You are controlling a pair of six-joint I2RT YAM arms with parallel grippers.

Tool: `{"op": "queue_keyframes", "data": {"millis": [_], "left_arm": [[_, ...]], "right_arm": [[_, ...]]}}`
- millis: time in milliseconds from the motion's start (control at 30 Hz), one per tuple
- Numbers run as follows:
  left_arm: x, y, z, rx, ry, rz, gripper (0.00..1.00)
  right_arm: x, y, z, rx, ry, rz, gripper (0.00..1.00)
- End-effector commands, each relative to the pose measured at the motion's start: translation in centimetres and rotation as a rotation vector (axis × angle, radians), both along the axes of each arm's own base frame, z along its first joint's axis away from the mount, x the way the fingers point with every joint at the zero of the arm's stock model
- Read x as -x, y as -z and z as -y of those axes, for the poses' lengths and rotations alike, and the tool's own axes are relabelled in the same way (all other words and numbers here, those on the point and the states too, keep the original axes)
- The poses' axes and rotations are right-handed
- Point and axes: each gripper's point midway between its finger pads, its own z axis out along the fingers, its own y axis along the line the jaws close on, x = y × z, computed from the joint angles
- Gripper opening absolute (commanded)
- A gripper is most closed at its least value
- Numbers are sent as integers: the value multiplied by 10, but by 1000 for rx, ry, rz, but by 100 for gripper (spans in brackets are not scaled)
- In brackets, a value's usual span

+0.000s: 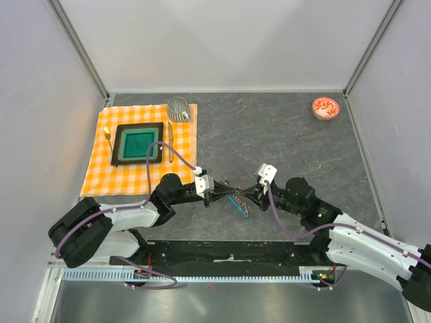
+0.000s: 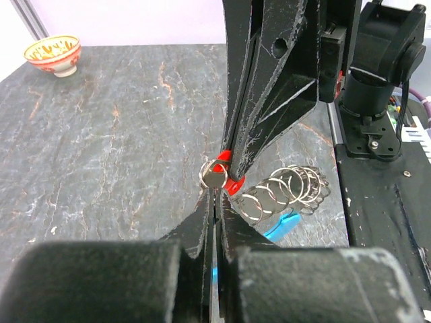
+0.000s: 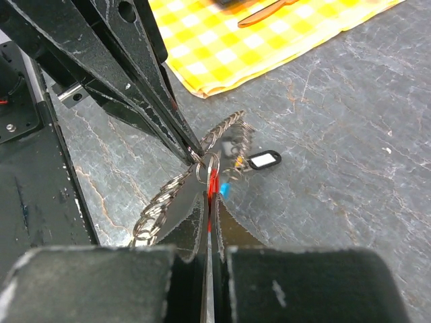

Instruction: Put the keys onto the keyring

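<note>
With the left gripper (image 2: 214, 196) pinching the keyring (image 2: 283, 191) and the right gripper (image 3: 210, 196) pinching the red key (image 3: 213, 180), tip to tip above the middle of the surface's (image 1: 283, 134) near edge, slight misalignment risked dropping the key

table (image 1: 283, 141): dark grey stone top | cloth (image 1: 97, 178): yellow check, rear left | bowl (image 1: 326, 108): red-white, rear right | key (image 3: 264, 160): black-white tag, flat, front centre

Both arms reach inward; left hand (image 1: 221, 194), right hand (image 1: 248, 194) closed, tips meeting.
</note>
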Motion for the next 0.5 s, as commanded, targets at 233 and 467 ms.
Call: {"op": "queue_keyframes", "data": {"millis": [233, 467], "left_arm": [[-16, -8, -3, -10, -83, 60, 25], [-21, -38, -27, 22, -209, 83, 57]], "right_arm": [[-12, -56, 4, -20, 41, 96, 0], [-24, -75, 1, 72, 49, 106, 0]]}}
